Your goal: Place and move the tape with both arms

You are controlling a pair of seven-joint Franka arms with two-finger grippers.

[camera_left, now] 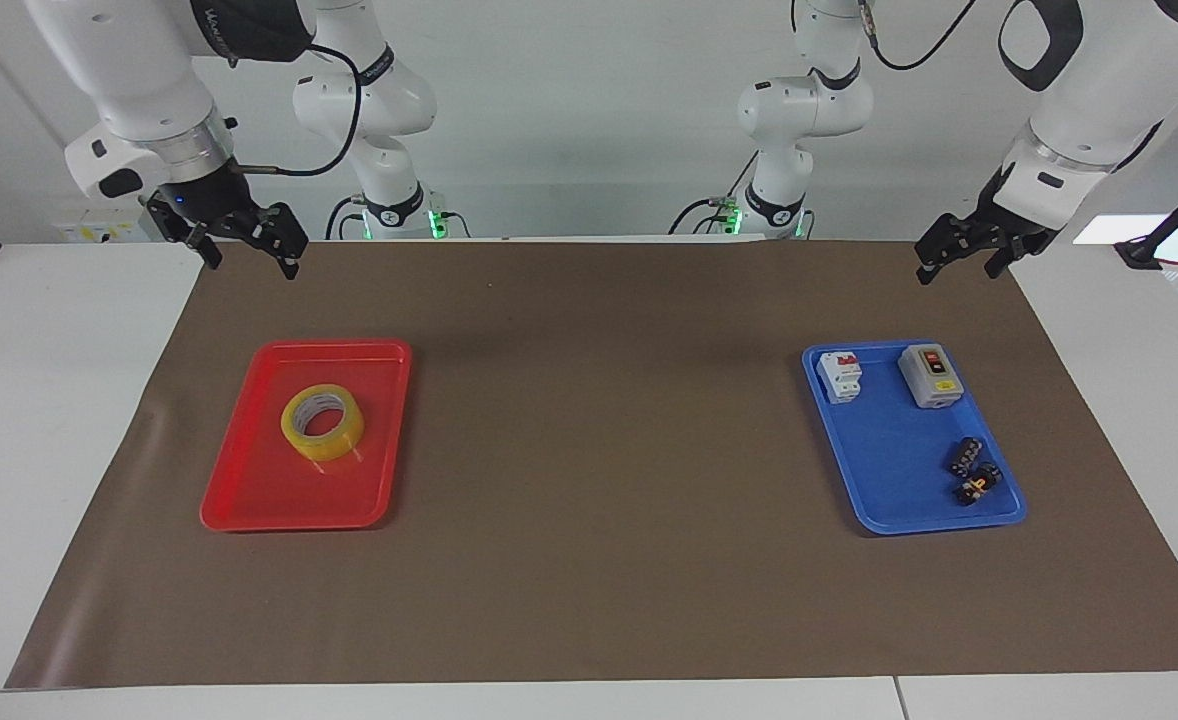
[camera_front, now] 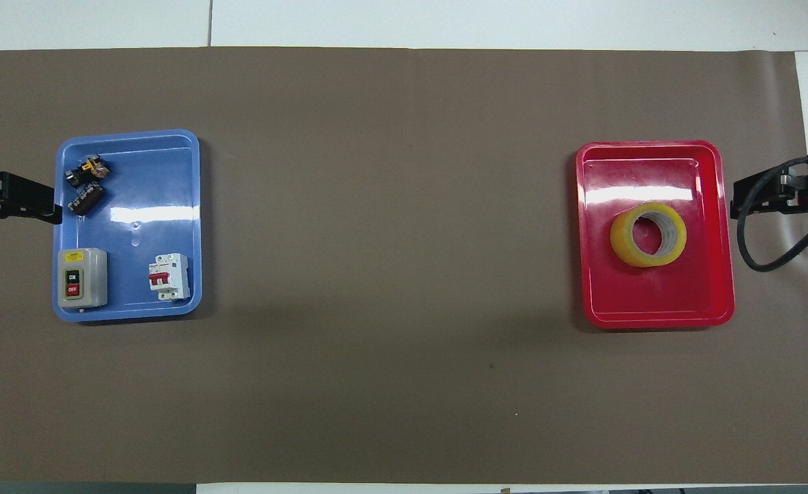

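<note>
both arms (camera_left: 139,90) cropped at frame edges

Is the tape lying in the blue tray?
No, the tape lies in the red tray at the right arm's end of the table, while the blue tray holds only small electrical parts.
</note>
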